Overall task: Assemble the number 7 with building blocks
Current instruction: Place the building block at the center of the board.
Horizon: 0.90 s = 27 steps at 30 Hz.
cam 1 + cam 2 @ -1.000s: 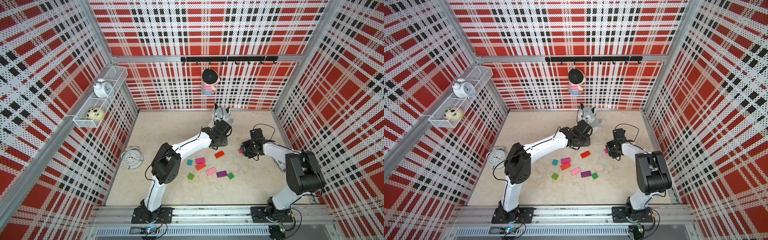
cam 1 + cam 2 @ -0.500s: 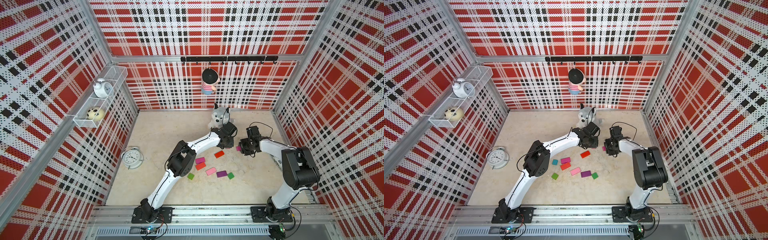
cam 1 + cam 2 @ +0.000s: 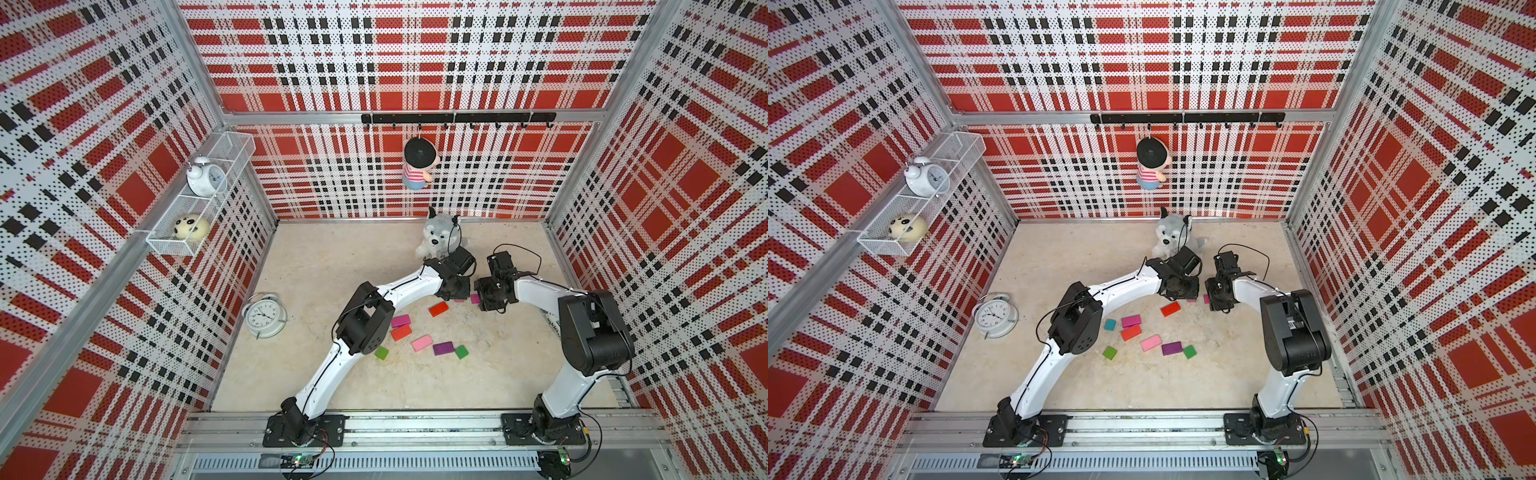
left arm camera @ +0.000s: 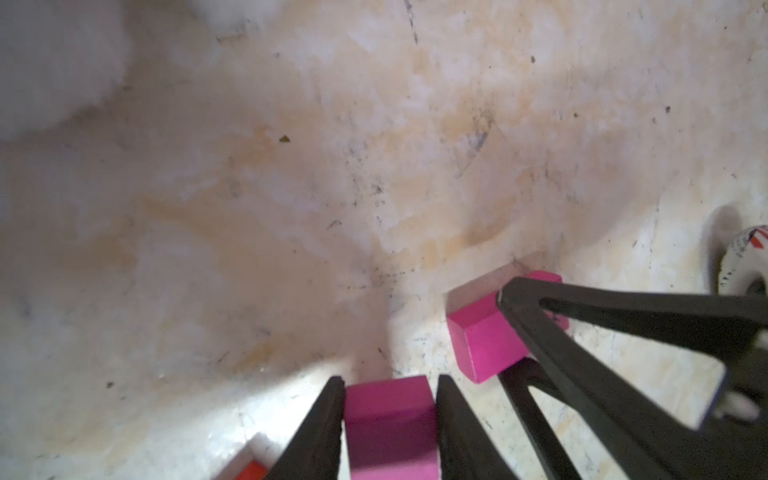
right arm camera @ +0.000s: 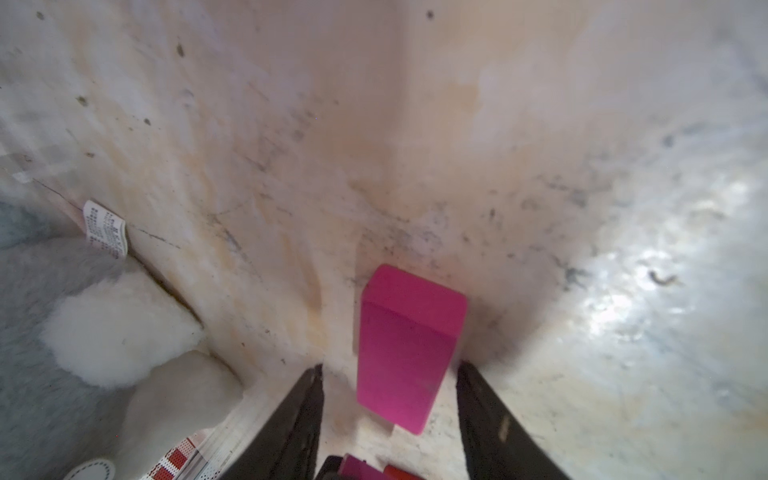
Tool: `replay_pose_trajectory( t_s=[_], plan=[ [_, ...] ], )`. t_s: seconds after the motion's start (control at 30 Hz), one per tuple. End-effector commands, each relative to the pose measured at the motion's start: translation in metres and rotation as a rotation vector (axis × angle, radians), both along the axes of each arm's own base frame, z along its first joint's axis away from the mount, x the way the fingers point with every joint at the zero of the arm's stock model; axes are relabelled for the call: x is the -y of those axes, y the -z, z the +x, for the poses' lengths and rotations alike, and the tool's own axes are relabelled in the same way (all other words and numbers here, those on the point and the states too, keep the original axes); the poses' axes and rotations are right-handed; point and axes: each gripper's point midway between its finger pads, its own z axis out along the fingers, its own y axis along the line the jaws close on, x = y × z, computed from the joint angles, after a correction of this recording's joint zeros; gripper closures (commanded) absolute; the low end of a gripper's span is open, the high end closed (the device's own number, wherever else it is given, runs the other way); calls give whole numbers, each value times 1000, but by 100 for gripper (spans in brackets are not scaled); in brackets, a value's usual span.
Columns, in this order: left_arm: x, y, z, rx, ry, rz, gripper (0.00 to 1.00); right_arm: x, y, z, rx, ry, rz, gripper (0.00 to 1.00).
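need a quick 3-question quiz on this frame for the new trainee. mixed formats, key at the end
1. Multiple choice: what colour is the block sitting between the jaws of the left end effector?
A. green
B. magenta
C. teal

2. True or false: the jaws of the right end effector stand wider than the magenta block between them.

3. Count: how many green square blocks lie on the table in both top views? Teal does not count.

Key: 1 B. 2 true. 3 two.
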Motion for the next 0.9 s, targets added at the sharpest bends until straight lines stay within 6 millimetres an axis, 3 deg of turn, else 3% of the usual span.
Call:
replay_pose_trajectory(
  t_s=[0.0, 0.2, 0.33, 0.43, 0.5, 0.6, 0.7, 0.73, 0.87],
  plan=[
    [2, 9, 2, -5, 8, -5, 56, 1, 3, -7, -30, -15, -38, 39],
    [1, -1, 8, 16, -6, -21, 47, 4, -26, -6, 36, -80, -76, 33],
    [-6, -25, 18, 65, -55, -35, 36, 14, -57, -8, 133, -140, -152, 34],
    [-13, -51, 29, 111, -103, -82, 35, 25, -92, 12, 313, -274, -266, 35],
    [-19, -60, 32, 111, -123, -119, 36, 28, -102, 23, 400, -399, -304, 36],
    [-27, -59, 30, 89, -124, -135, 42, 36, -97, 32, 427, -571, -320, 39],
    [-29, -49, 23, 64, -111, -131, 51, 43, -80, 31, 398, -734, -372, 44],
    [-25, -47, 19, 54, -98, -146, 53, 44, -76, 32, 387, -732, -369, 44],
    [-3, -41, 5, 15, -57, -226, 59, 35, -62, 28, 447, -925, -383, 62]
  ],
)
